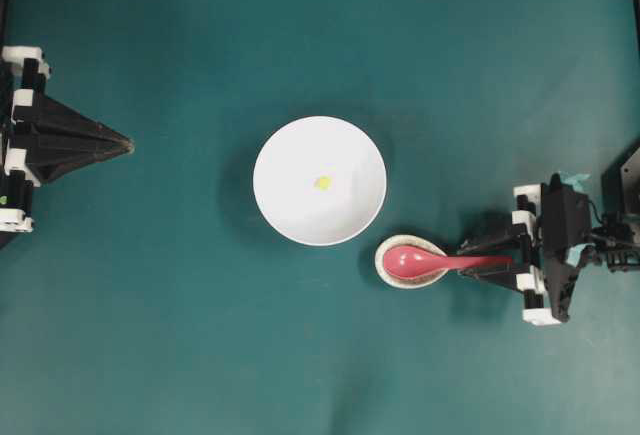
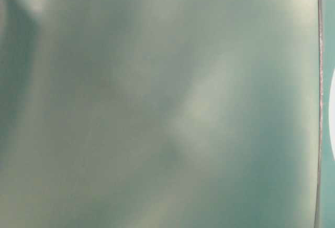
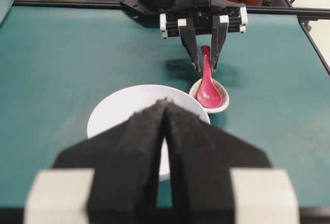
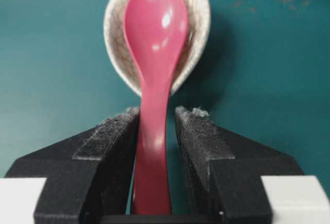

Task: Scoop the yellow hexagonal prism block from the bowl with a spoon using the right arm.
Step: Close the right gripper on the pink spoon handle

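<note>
The right gripper has its two fingers close on both sides of the spoon handle; whether they squeeze it, I cannot tell. The scoop lies in the little speckled dish. At ten o'clock sits the bowl, holding the yellow block. Far off at nine o'clock, the left gripper is pinched closed.

Tiny yellow block lies mid white bowl; pink spoon rests just beside.
</note>
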